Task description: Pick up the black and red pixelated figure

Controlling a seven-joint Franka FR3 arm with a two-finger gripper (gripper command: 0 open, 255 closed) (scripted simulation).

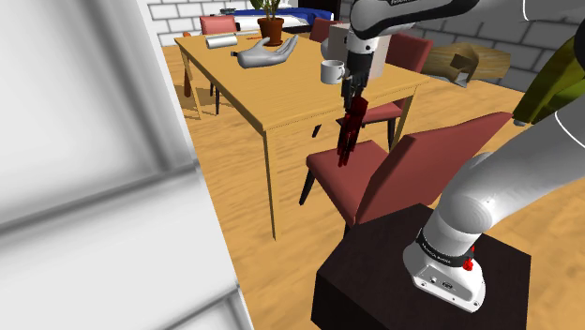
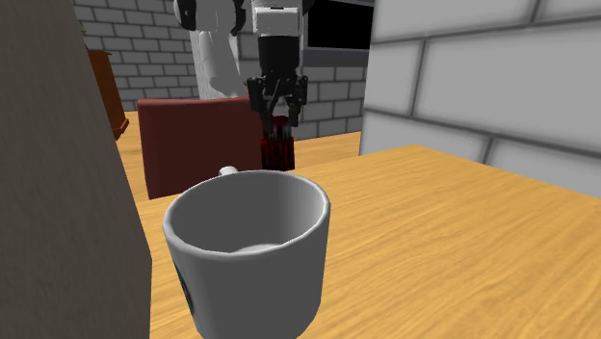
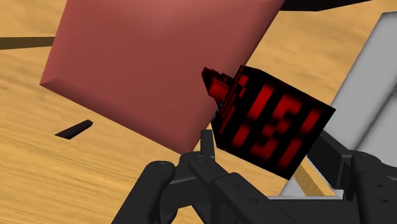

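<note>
The black and red pixelated figure point(image 1: 348, 133) hangs in the air beside the wooden table's point(image 1: 272, 98) near corner, above the seat of a red chair point(image 1: 361, 173). My gripper point(image 1: 355, 94) is shut on its upper end, and the figure dangles below the fingers. In the second exterior view the gripper point(image 2: 277, 104) holds the figure point(image 2: 276, 149) just past the table's point(image 2: 453, 241) far edge, in front of a red chair back point(image 2: 193, 135). The wrist view has the figure's blocky black end with red marks point(image 3: 270, 124) clasped between the fingers, over the red seat point(image 3: 153, 63).
A white mug point(image 1: 331, 71) stands on the table near the gripper and looms close in the second exterior view point(image 2: 250, 255). Farther back are a grey hand sculpture point(image 1: 267, 54), a potted plant point(image 1: 272, 23) and a white roll point(image 1: 221, 42). The dark stand point(image 1: 422, 281) sits lower right.
</note>
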